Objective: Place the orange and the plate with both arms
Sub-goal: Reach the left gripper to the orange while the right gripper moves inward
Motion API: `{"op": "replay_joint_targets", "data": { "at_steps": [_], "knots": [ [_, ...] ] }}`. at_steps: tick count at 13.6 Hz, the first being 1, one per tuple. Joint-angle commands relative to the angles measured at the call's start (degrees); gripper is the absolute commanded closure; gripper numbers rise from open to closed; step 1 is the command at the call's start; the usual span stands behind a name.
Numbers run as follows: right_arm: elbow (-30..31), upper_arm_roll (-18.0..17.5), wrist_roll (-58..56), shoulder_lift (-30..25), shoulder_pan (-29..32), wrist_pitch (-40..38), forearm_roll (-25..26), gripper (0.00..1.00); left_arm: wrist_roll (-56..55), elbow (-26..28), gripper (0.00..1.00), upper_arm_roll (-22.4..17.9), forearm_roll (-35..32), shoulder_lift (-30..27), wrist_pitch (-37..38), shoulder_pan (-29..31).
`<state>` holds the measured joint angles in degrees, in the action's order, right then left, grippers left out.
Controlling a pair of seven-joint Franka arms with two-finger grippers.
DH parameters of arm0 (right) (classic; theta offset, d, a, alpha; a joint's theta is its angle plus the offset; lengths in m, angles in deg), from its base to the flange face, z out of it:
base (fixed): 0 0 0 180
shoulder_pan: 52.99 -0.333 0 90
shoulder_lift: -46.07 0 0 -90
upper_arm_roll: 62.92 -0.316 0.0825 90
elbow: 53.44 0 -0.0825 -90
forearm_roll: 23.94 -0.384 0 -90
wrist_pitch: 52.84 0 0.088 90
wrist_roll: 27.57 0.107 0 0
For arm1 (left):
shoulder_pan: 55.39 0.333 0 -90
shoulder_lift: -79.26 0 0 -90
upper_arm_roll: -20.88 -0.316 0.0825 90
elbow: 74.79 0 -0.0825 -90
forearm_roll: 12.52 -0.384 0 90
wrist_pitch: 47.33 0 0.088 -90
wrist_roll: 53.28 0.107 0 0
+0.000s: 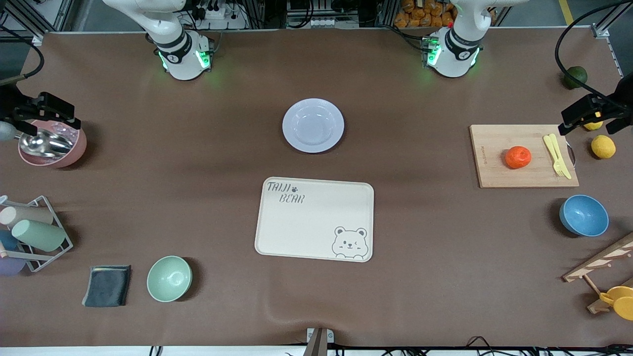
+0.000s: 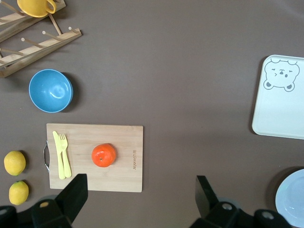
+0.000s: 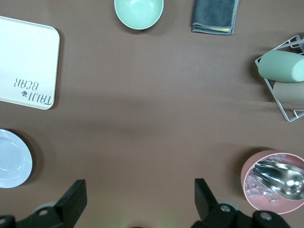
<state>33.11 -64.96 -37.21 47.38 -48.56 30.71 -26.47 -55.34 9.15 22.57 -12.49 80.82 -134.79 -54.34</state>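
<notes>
orange [image 1: 518, 157]: untouched on board [image 1: 494, 170], left-arm end of worktop [image 1: 198, 148]
plate [image 1: 313, 125]: bare, mid-worktop
left pincer [image 2: 137, 202]: spread, empty
right pincer [image 3: 137, 202]: spread, empty
progress: nothing done

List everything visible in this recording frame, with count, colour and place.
orange: 1, orange-red, on cutting board
cutting board: 1, wood, left arm's end
fork and knife: 2, yellow, on the board
plate: 1, lavender-white, mid-table
tray: 1, cream, nearer the camera than the plate
lemons: 2, yellow, beside the board
blue bowl: 1
green bowl: 1
cloth: 1, grey
pink bowl: 1, holds a scoop
left claw: open, above the board's edge
right claw: open, over bare table
</notes>
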Motion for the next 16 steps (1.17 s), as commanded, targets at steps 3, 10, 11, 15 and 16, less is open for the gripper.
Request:
{"op": "replay_joint_targets", "data": {
  "at_steps": [3,10,11,15,16],
  "knots": [
    [-0.9,0.1,0.9,0.4,-0.5,-1.0,1.2,0.0,0.6,-0.3,0.0,-0.7,-1.3,-0.4,1.1,0.1],
    [2.1,0.1,1.1,1.1,-0.2,-1.2,0.6,0.0,6.0,16.9,0.0,-0.6,-2.9,0.1,-9.2,9.0],
    [2.2,0.1,1.1,1.1,-0.2,-1.3,0.6,0.0,6.0,21.2,0.0,-0.6,-2.9,-0.4,-12.6,9.8],
    [2.4,0.1,1.2,1.7,-0.2,-1.5,0.5,0.0,5.9,36.4,0.0,-0.7,-3.0,-0.3,-24.8,11.5],
    [3.4,0.1,1.2,1.7,0.0,-1.8,0.2,0.0,5.9,39.3,0.0,-0.7,-3.0,0.2,-27.8,11.5]
  ]
}}
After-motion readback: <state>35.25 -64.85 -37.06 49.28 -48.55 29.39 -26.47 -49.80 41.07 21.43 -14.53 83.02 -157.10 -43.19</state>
